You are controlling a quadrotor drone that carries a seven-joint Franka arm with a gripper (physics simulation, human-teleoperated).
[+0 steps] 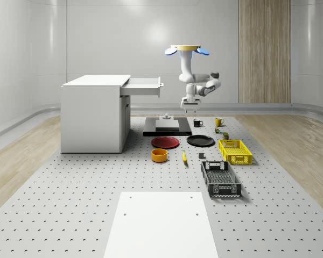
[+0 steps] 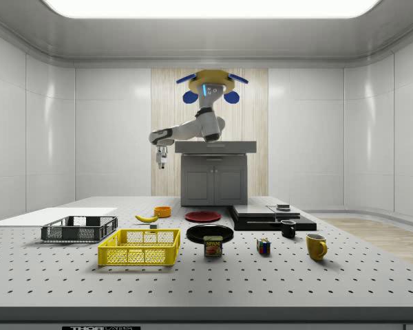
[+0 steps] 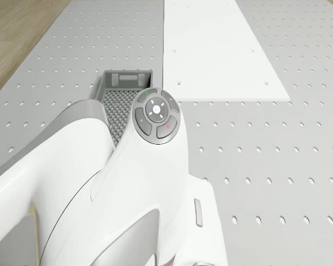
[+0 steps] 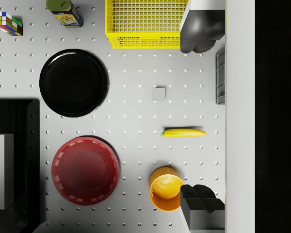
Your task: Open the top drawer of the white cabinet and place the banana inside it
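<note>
The white cabinet [image 1: 91, 115] stands at the whole-scene view's left, and its top drawer [image 1: 142, 87] is pulled out. The yellow banana [image 1: 184, 156] lies flat on the perforated table beside an orange bowl [image 1: 159, 155]. The drone [image 1: 185, 50] hovers to the right of the open drawer, its arm hanging down. My gripper [image 1: 189, 105] points downward, high in the air, just past the drawer front. In the wrist view the banana [image 4: 183, 132] lies far below between the spread fingers [image 4: 201, 31], and the gripper [image 4: 198, 119] is open and holds nothing.
A red plate [image 1: 166, 142], a black plate [image 1: 200, 140] and a black platform [image 1: 167, 127] lie under the arm. A yellow basket [image 1: 234, 151] and a black basket [image 1: 220, 178] sit to the right. Mugs, a can and a cube stand behind them. A white mat [image 1: 161, 223] lies at the front.
</note>
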